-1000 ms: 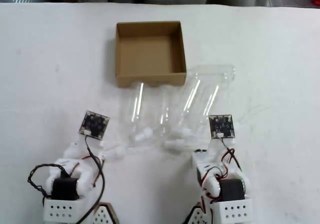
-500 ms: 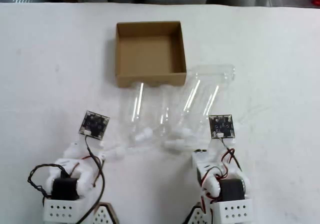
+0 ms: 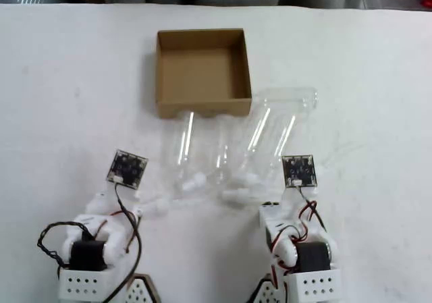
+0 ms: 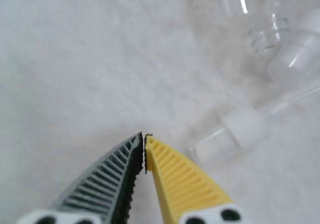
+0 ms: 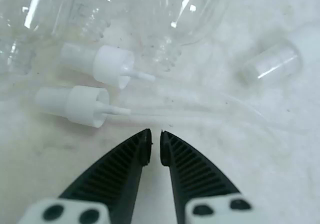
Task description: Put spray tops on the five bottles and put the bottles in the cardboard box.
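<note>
The white table (image 3: 67,80) carries everything. On its far middle part stands the cardboard box (image 3: 201,70), with the open side up, and its brown floor is visible. Just in front of the box lie the clear plastic bottles (image 3: 181,144), all on their sides. Their bottoms are near the box wall and their necks point toward the arms. They overlap each other, so I cannot count them with certainty. The necks seen in the right wrist view (image 5: 165,54) are open, with no top on them.

The left arm (image 3: 91,245) and the right arm (image 3: 300,252) are at the near edge of the table, well apart from the box.

The white spray tops (image 3: 196,181) lie loose on the table beside the bottle necks. Two of them (image 5: 112,67) are just ahead of the right gripper (image 5: 151,136), with their thin tubes stretched across the table. One more spray top (image 4: 235,134) lies near the left gripper (image 4: 144,136).

The jaws of the left gripper are pressed together at the tips and hold nothing. The jaws of the right gripper are almost together, with only a very narrow slit, and they hold nothing.
</note>
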